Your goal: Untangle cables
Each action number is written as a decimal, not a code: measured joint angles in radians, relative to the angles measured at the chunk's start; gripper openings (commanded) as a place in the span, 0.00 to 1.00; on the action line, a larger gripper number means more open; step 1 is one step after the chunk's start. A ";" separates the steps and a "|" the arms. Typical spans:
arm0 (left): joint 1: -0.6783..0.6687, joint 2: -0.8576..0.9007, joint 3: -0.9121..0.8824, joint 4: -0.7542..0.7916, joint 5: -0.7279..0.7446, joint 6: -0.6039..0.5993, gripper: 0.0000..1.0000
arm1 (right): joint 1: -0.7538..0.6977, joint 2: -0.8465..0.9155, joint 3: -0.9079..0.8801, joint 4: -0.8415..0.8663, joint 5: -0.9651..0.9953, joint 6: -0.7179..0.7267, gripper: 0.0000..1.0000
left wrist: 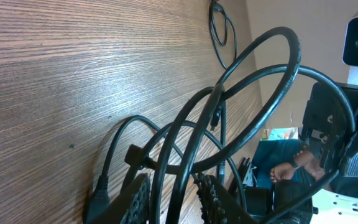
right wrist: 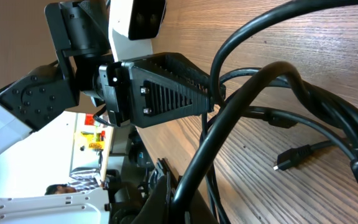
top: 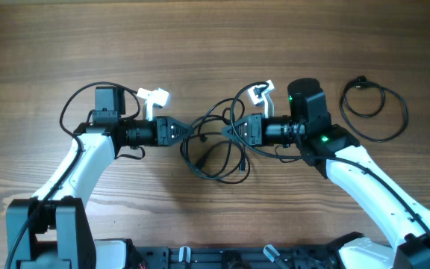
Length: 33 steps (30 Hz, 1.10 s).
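A tangle of thin black cables (top: pixel 216 158) lies in loops on the wooden table between my two grippers. My left gripper (top: pixel 190 131) is closing on two strands at the tangle's left side; the strands run between its fingers in the left wrist view (left wrist: pixel 176 202). My right gripper (top: pixel 228 131) is shut on a strand at the tangle's right side, which rises from its jaws in the right wrist view (right wrist: pixel 191 199). Loops arch above the table in both wrist views (left wrist: pixel 253 81) (right wrist: pixel 278 81). A small plug end (right wrist: pixel 291 158) lies loose on the wood.
A separate black cable (top: pixel 375 104) lies in a loose ring at the far right of the table, apart from the tangle; it also shows in the left wrist view (left wrist: pixel 219 25). The left gripper's tip (right wrist: pixel 210 96) faces the right wrist camera closely.
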<state>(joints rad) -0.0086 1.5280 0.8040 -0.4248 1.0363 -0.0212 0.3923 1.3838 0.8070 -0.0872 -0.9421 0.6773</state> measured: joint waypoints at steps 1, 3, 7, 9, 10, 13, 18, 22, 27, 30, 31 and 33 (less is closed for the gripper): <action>0.000 0.000 0.000 0.000 0.000 0.000 0.29 | 0.000 0.000 0.000 0.000 0.000 0.000 0.04; 0.000 0.000 0.000 0.000 0.000 0.000 0.27 | 0.000 0.000 0.000 0.000 -0.002 0.001 0.04; 0.000 0.000 0.000 0.000 0.000 0.000 0.09 | 0.000 0.000 0.000 0.002 -0.008 0.003 0.04; 0.000 0.000 0.000 0.000 0.000 -0.002 0.04 | 0.000 0.000 0.000 0.002 -0.008 0.003 0.04; 0.000 0.000 0.000 0.000 0.000 0.000 0.04 | 0.000 0.000 0.000 0.002 -0.008 0.004 0.04; 0.000 0.000 0.000 0.000 -0.002 0.000 0.04 | 0.000 0.000 0.000 -0.003 0.003 0.004 0.04; 0.000 0.000 0.000 -0.014 -0.200 -0.157 0.04 | 0.000 0.000 0.000 -0.041 0.062 0.007 0.05; -0.003 0.000 0.000 -0.077 -0.481 -0.391 0.04 | 0.001 0.000 0.000 -0.084 0.127 -0.001 0.04; -0.004 0.000 0.000 -0.099 -0.647 -0.523 0.04 | 0.002 0.002 0.000 -0.181 0.259 -0.048 0.04; -0.004 0.000 0.000 -0.104 -0.687 -0.551 0.04 | 0.006 0.004 0.000 -0.263 0.405 -0.074 0.04; -0.004 0.000 0.000 -0.105 -0.695 -0.561 0.04 | 0.006 0.004 0.000 -0.282 0.463 -0.081 0.04; -0.006 0.000 0.000 -0.109 -0.703 -0.578 0.04 | 0.007 0.009 0.000 -0.309 0.547 -0.089 0.04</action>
<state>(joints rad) -0.0143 1.5276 0.8040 -0.5339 0.3332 -0.5991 0.3992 1.3926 0.8070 -0.3958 -0.3954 0.5880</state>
